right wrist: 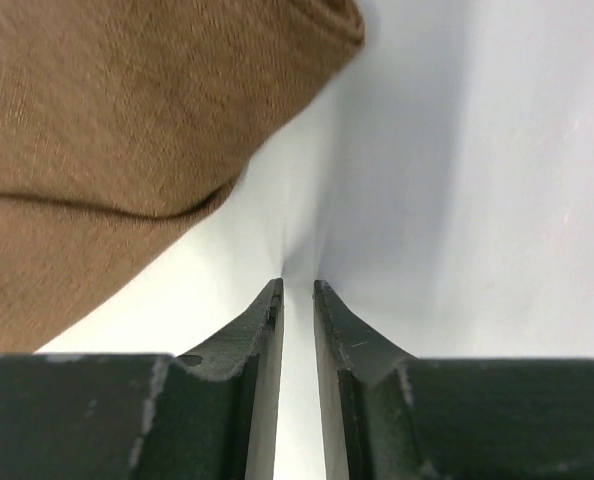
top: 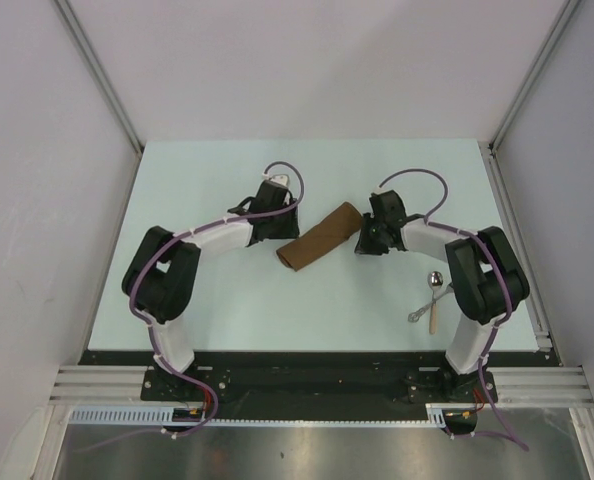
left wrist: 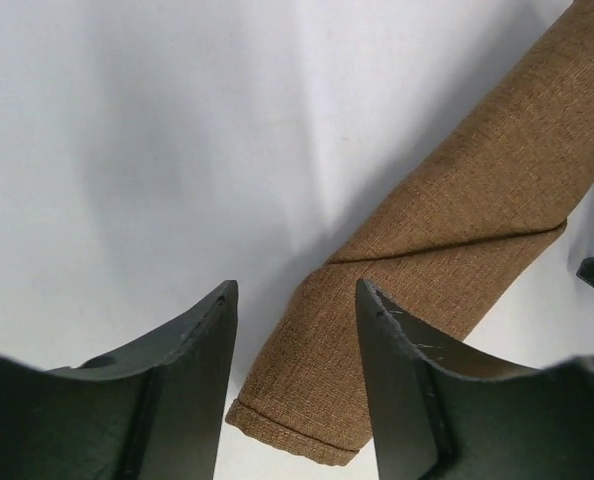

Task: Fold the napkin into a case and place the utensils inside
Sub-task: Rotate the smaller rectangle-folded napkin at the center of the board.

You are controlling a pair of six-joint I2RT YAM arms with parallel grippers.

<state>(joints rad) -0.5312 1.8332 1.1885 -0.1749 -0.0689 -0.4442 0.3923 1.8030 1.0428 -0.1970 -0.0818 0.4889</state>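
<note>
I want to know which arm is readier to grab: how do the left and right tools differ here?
The left tool has its jaws wide apart; the right tool has them nearly together, leaving a thin slit. Through the left tool's gap shows an end of the folded napkin; the right tool's slit shows only bare table, the napkin off to one side. Both hold nothing.

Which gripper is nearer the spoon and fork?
Right. The right gripper is between the napkin and the utensils; the left gripper is beyond the napkin.
</note>
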